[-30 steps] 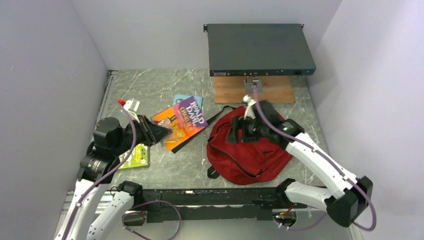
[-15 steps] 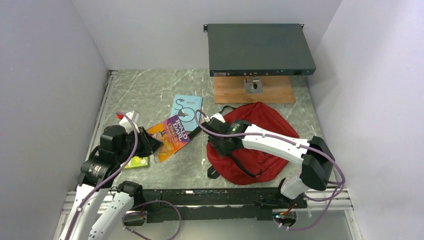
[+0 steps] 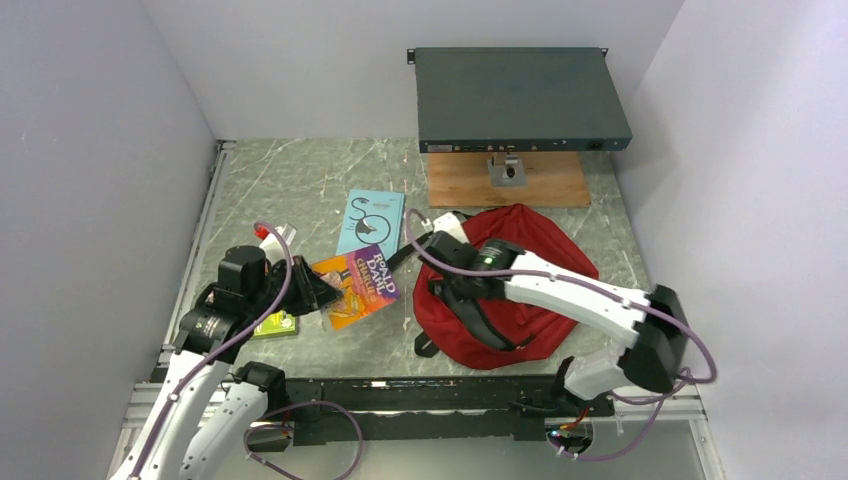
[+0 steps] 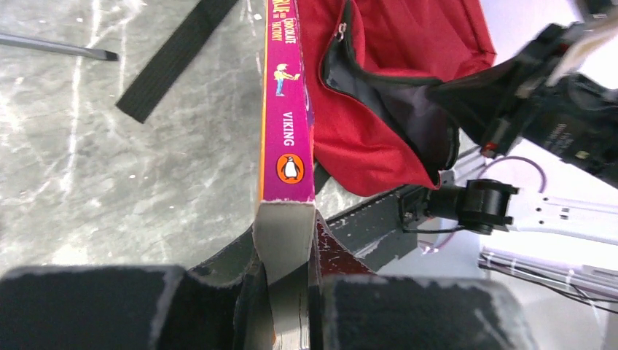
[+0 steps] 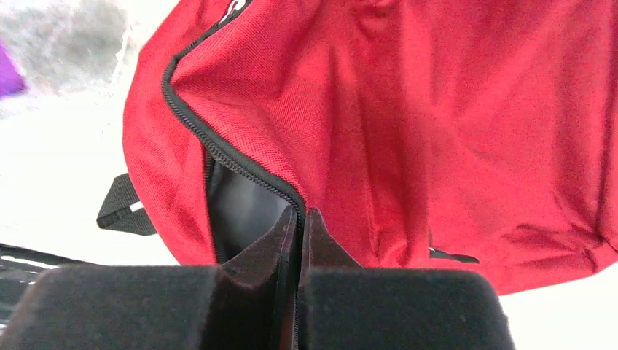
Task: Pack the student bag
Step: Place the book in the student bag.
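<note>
Red fabric student bag [image 3: 545,240] toward near edge of worktop [image 3: 300,180], mouth unzipped, zipper lip pinched in closed right end effector [image 5: 300,215]; purple paperback [image 4: 288,109] clamped in left end effector [image 4: 286,233] beside opening, not yet in; teal book [image 3: 372,215] unpacked, lying mid-worktop.

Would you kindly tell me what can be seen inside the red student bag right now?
Through the open zipper of the student bag, only dark lining shows, and nothing packed is visible. The bag's red fabric covers the rest of the inside.
</note>
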`<state>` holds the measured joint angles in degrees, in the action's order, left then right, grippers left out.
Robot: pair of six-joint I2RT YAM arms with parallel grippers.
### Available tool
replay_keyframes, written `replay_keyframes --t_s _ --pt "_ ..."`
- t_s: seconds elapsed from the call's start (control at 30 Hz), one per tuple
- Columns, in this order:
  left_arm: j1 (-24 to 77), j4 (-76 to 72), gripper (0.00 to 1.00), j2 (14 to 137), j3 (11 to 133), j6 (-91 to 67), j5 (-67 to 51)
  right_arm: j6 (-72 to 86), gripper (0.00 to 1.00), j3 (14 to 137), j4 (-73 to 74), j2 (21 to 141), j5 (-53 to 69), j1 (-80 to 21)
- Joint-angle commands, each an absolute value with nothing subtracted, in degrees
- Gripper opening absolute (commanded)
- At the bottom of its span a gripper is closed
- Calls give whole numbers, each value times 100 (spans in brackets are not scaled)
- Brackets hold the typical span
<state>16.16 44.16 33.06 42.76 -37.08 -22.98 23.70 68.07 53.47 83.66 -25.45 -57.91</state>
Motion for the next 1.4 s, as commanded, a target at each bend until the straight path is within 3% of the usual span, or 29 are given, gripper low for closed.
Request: replay_keyframes --t_s 0.0,0.33,0.47,0.63,0.83,0.97,1.37 --pt "1658 3359 0 3315 4205 -4168 -3068 2754 0 7028 5070 7151 -3488 -5766" --pt "2386 1452 0 3679 3650 -5748 -3573 2839 0 6206 3370 5210 -3345 -5757" --pt "2814 1080 0 3795 3934 -6191 -3331 3013 0 6253 3543 5281 -3702 -5748" --pt "3189 2833 0 3599 4992 -5660 -1845 3162 0 6294 3479 5422 -4059 -5748" --pt "3408 2116 0 4018 4846 -6242 -2914 3464 0 6301 3216 5562 -4191 -5748" --pt "4037 2262 0 4334 4921 -6184 -2311 3543 0 6254 2880 5516 -4178 -5739" --pt "5336 -677 0 5433 3662 -8157 -1067 3696 0 6336 2652 5463 -3775 -5735"
